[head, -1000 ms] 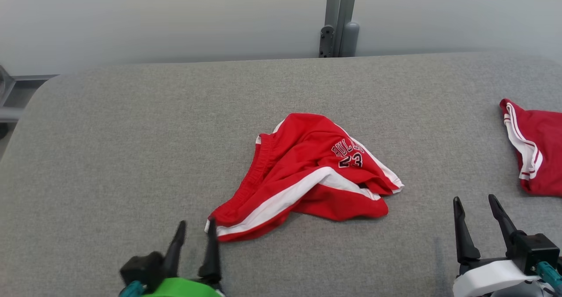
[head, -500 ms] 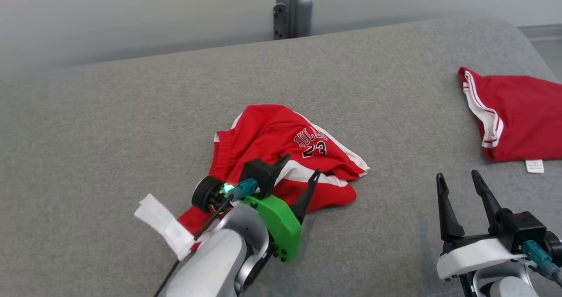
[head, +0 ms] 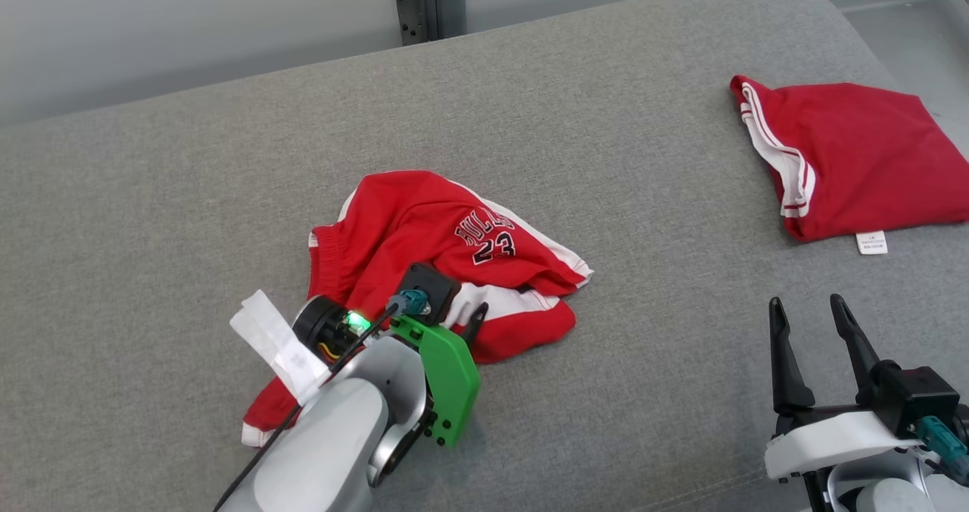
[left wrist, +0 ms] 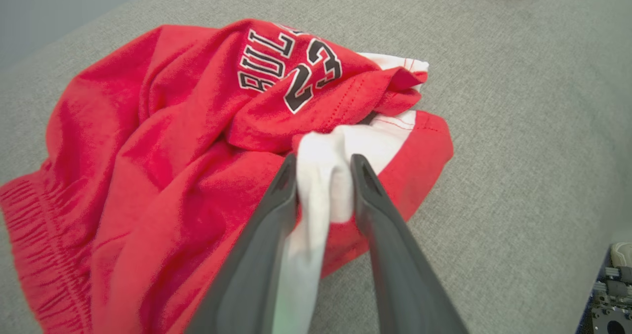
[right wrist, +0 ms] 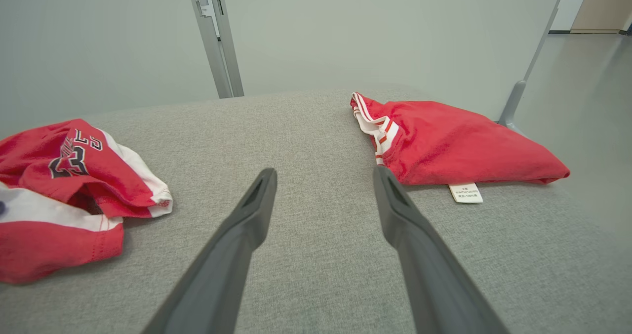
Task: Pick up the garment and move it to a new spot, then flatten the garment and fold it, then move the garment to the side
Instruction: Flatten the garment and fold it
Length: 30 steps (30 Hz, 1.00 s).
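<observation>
While the right pincer (head: 805, 304) just hangs over the near right part of the grey fabric worktop (head: 151, 194) with its two dark fingers spread apart and nothing between them, the left one is where the action is. Left pincer (left wrist: 324, 163) is down on the red shorts (head: 424, 224), and from the wrist cam you can see both fingers pressed against a bunched-up fold of the white stripe (left wrist: 321, 148), one on each side, so it's pinching that bit of cloth.

Shorts are sitting roughly mid-worktop, a bit left of centre in the head view, all crumpled. The "BULLS 23" print (head: 484, 235) faces up on the far side of the heap, and the ribbed waistband runs down the left edge toward the robot. The lower corner of the shorts pokes out under the left forearm.

The left wrist has a green bracket (head: 447, 376) and a strip of white tape (head: 276, 341) flapping off the side, plus a little green light.

Off at the far right end of the worktop, well apart from the shorts, lies a second red garment (head: 855, 156), folded flat, with a white label (head: 871, 242) sticking out of its near edge. A grey post (head: 424, 1) stands behind the worktop against the pale wall.
</observation>
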Tool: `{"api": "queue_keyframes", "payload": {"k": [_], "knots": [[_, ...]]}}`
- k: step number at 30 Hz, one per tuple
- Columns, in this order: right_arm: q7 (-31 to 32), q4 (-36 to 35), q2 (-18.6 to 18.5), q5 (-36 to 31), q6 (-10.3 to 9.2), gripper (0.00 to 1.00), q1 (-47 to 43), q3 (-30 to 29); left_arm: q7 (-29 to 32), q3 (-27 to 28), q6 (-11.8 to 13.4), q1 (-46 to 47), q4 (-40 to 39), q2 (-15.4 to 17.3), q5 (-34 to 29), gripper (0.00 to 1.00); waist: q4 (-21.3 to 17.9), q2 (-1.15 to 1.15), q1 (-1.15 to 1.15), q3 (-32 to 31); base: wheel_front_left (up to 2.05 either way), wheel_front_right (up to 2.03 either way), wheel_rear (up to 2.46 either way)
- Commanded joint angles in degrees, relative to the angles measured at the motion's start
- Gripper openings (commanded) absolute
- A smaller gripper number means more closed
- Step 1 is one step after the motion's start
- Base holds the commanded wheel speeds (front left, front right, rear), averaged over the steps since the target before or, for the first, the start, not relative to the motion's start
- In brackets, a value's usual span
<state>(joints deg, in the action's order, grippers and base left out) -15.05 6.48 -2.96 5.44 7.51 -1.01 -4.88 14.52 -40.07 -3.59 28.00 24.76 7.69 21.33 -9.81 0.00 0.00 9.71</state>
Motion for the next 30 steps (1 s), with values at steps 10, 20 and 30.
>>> {"api": "queue_keyframes", "payload": {"k": [10, 20, 30], "knots": [[-0.17, -0.64, 0.03, -1.05, -0.05, 1.00, -1.02, -0.27, -4.38, -3.34, -2.17, -8.91, -11.84, 0.89, 3.12, 0.00, 4.30, 0.00, 0.00, -1.07, 0.00, 0.00, 0.00], [-0.17, -0.31, -0.50, -1.28, -0.05, 1.00, -0.29, 0.11, -16.51, -8.26, -2.84, -12.17, -6.42, -2.02, 1.63, 1.00, 7.39, 0.00, 0.00, -0.27, 0.00, 0.00, 0.00], [-0.17, -2.43, -1.35, -1.01, -0.05, 1.00, -1.59, -2.63, -27.57, 2.49, 5.04, -17.00, -15.36, 0.01, 6.05, 1.00, 9.86, 0.00, 0.00, -2.89, 0.00, 0.00, 0.00]]}}
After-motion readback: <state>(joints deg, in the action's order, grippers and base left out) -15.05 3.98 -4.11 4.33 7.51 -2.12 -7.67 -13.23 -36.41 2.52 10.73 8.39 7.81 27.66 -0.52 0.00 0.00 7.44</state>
